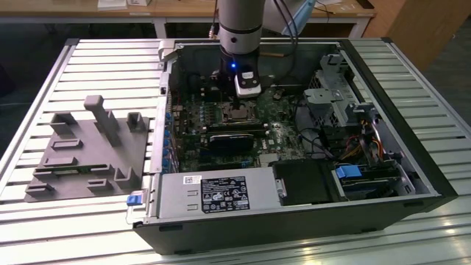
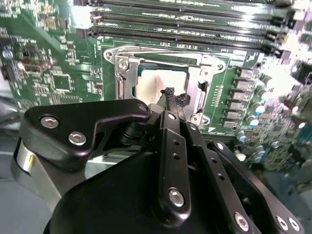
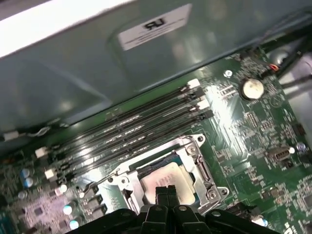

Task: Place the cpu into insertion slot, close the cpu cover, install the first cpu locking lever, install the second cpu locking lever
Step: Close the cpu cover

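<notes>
Slatted metal table [image 1: 96, 55] bears an open computer case [image 1: 294, 223] — fingers [image 3: 161, 195] pinched together just over the seated cpu [image 3: 165, 174].

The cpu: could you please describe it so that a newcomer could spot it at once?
Inside the open computer case, look on the green motherboard beside the long black memory slots for the silver-rimmed insertion slot. The cpu is the small square chip lying in it, the one pale, plain silvery-grey surface among dark slots and green board.

exterior view high, angled down on PC case [image 1: 294, 229], both wrist views close on insertion slot [image 2: 124, 80] [image 3: 202, 168]
</notes>
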You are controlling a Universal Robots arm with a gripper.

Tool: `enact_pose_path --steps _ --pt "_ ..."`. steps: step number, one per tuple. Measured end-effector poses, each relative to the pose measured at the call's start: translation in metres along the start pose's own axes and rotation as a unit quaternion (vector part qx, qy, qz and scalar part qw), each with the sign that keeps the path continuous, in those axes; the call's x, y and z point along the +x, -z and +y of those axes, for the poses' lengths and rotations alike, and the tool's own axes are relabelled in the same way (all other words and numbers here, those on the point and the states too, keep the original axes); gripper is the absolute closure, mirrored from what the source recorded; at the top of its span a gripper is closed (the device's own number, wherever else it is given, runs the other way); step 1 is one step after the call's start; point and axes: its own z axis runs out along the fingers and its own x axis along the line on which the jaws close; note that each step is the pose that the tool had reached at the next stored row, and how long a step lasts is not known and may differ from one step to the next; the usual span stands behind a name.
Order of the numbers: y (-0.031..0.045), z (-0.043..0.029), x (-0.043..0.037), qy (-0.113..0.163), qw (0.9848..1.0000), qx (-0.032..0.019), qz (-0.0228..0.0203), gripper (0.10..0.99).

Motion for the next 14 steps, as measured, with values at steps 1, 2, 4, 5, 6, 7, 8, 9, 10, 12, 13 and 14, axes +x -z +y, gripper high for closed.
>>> enact_pose_path --steps 1,2,4,5,6,7,8,9,10,12,13,14 --pt "0.0000 0.0000 0.0000 0.009 1.0000 0.0003 0.0003 0.980" --pt "0.0000 0.0000 0.0000 0.018 0.9998 0.0006 0.0006 0.980" --pt "-0.0002 0.0000 0.0000 0.036 0.9993 0.0017 0.0010 0.980" --pt "-0.0002 0.0000 0.0000 0.045 0.9990 0.0021 0.0012 0.980" --pt "-0.0002 0.0000 0.0000 0.054 0.9986 0.0026 0.0014 0.980" --pt "-0.0003 0.0000 0.0000 0.063 0.9980 0.0030 0.0017 0.980" --pt "-0.0004 0.0000 0.0000 0.071 0.9975 0.0036 0.0018 0.980" --pt "-0.0004 0.0000 0.0000 0.079 0.9968 0.0043 0.0020 0.980" --pt "-0.0005 0.0000 0.0000 0.088 0.9961 0.0051 0.0020 0.980" --pt "-0.0006 0.0000 0.0000 0.104 0.9946 0.0067 0.0021 0.980" --pt "-0.0007 -0.0001 0.0000 0.110 0.9939 0.0068 0.0024 0.980" --pt "-0.0008 -0.0001 0.0000 0.117 0.9931 0.0067 0.0027 0.980"
